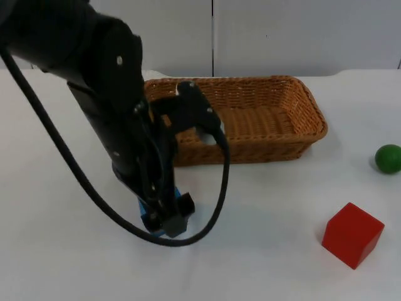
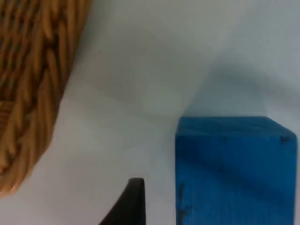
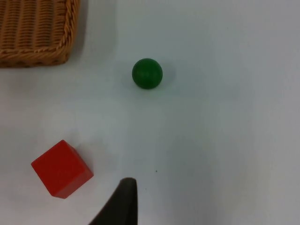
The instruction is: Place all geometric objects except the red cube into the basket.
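A blue block [image 1: 148, 217] stands on the table in front of the wicker basket [image 1: 315, 110]. My left gripper [image 1: 169, 216] is lowered over it and open. In the left wrist view the blue block [image 2: 234, 171] sits beside one black fingertip [image 2: 132, 201], with a strip of table between them. The basket's woven wall [image 2: 33, 93] is close by. A green ball [image 1: 388, 158] lies at the far right, and a red cube [image 1: 352, 234] sits nearer the front. My right gripper [image 3: 123, 204] waits high above the red cube [image 3: 62, 168] and the green ball [image 3: 147, 73].
The left arm [image 1: 106, 94] leans over the basket's left end and hides that corner. A basket corner [image 3: 33, 51] appears in the right wrist view. The grey partition wall [image 1: 282, 31] stands behind the basket.
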You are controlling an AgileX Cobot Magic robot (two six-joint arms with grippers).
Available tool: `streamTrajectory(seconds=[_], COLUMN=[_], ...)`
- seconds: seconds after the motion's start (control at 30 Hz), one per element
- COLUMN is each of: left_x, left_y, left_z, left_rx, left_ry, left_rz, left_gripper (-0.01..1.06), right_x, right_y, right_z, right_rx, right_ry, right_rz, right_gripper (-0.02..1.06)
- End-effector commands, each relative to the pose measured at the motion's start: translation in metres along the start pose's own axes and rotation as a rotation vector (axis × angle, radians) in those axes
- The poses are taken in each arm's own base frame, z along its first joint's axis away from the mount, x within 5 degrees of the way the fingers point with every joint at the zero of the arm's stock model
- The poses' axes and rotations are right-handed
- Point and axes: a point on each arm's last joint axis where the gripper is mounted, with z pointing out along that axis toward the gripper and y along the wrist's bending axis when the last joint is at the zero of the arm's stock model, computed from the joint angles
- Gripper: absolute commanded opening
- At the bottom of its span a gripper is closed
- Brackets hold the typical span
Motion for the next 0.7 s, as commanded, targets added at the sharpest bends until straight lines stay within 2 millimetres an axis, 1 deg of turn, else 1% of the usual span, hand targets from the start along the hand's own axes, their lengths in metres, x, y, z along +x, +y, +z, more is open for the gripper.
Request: streamTrajectory(seconds=[0.0,0.1,0.2,0.27,0.3,0.33,0.4,0.47,0.5,0.53,0.57,0.6,0.63,0.67], left_x=[-0.004,-0.003,-0.003,-0.003,-0.003,-0.003,-0.004,-0.004,-0.004,-0.004,-0.004,-0.003,-0.003,-0.002], left_y=[-0.001,-0.001,-0.001,-0.001,-0.001,-0.001,-0.001,-0.001,-0.001,-0.001,-0.001,-0.002,-0.002,-0.002], left_z=[0.006,0.018,0.022,0.023,0.023,0.023,0.023,0.023,0.023,0.023,0.023,0.021,0.018,0.012], left_rx=[-0.007,0.008,0.009,0.007,0.005,0.005,0.003,0.003,0.005,0.005,0.007,0.010,0.015,0.019], left_ry=[-0.009,0.016,0.017,0.015,0.011,0.011,0.007,0.006,0.005,0.005,0.008,0.014,0.023,0.030], left_rz=[0.011,0.010,0.012,0.012,0.012,0.012,0.012,0.011,0.006,0.006,0.000,0.000,-0.002,-0.009], left_gripper=[1.05,1.05,1.04,1.00,0.95,0.95,0.80,0.60,0.46,0.46,0.22,0.07,0.00,0.00], right_x=[-0.001,-0.001,-0.001,-0.001,-0.001,-0.001,-0.001,-0.001,-0.001,-0.001,-0.001,-0.001,-0.001,-0.001], right_y=[0.000,0.000,0.000,0.000,0.000,0.000,-0.001,-0.001,-0.001,-0.001,-0.001,-0.001,-0.001,-0.001], right_z=[0.000,0.000,0.000,0.000,0.000,0.000,0.000,0.000,0.000,0.000,0.000,0.000,0.000,0.000], right_rx=[0.001,0.001,0.001,0.001,0.001,0.001,0.003,0.004,0.004,0.004,0.004,0.004,0.004,0.004], right_ry=[-0.016,-0.016,-0.014,-0.014,-0.014,-0.014,-0.010,-0.008,-0.008,-0.008,-0.008,-0.008,-0.008,-0.008], right_rz=[-0.012,-0.012,-0.012,-0.012,-0.012,-0.012,-0.013,-0.015,-0.015,-0.015,-0.015,-0.015,-0.015,-0.015], right_gripper=[1.05,1.05,1.05,1.05,1.05,1.05,1.05,1.05,1.05,1.05,1.05,1.05,1.05,1.05])
